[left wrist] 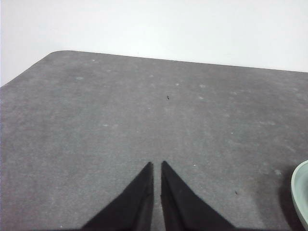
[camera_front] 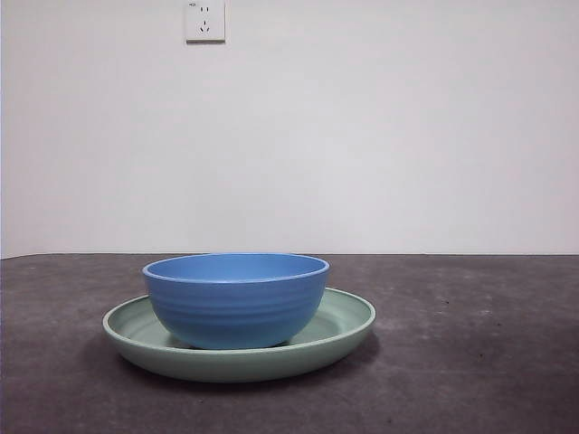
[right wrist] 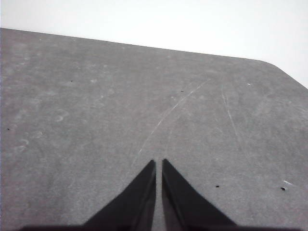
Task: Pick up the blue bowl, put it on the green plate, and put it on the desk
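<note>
My left tool has its jaws together over bare tabletop, with only a sliver of the green plate showing off to one side. My right tool is also pressed closed, holding nothing, above scratched tabletop. From the front I see the blue bowl sitting upright inside the green plate, which rests flat on the tabletop.
</note>
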